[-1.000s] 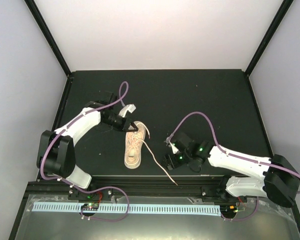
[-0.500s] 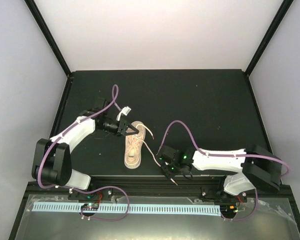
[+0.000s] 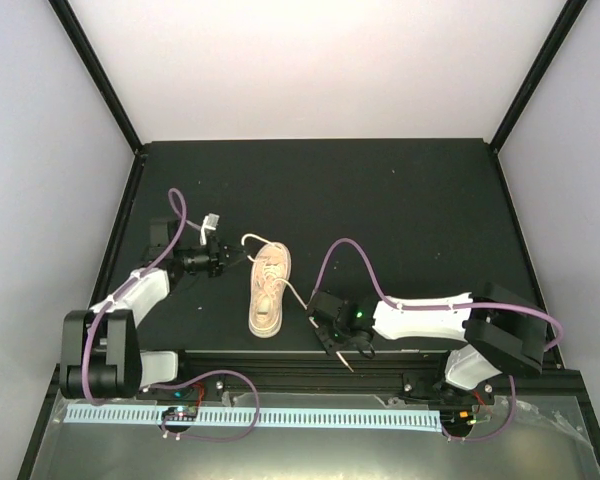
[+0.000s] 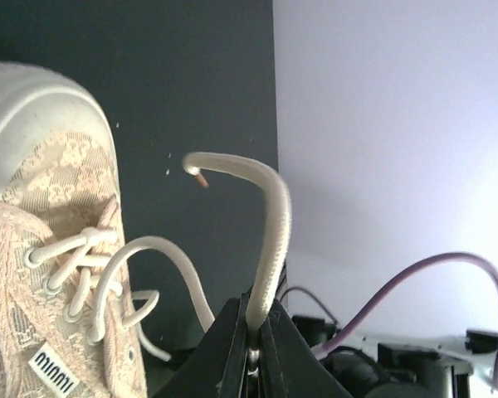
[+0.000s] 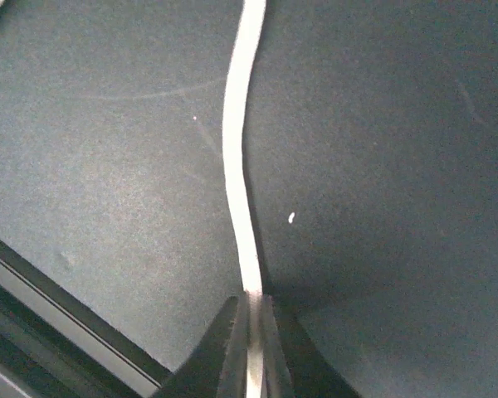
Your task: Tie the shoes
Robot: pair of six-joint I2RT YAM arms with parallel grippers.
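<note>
Lab test cell: white walls (image 3: 320, 60), black table (image 3: 400, 190)

One shoe (image 3: 268, 290), two lace ends (image 4: 270, 224), two tools: left tool (image 4: 253, 323), right tool (image 5: 253, 315).

Left wrist view: sneaker (image 4: 41, 215) heel off-frame.

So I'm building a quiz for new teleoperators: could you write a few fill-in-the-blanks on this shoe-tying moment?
1. Between the two arms lies ___ sneaker.
2. The left end effector is ___ on a lace that arches upward.
3. The right end effector pinches the other lace, which runs across the dark ___.

Missing words: one; shut; table.
</note>
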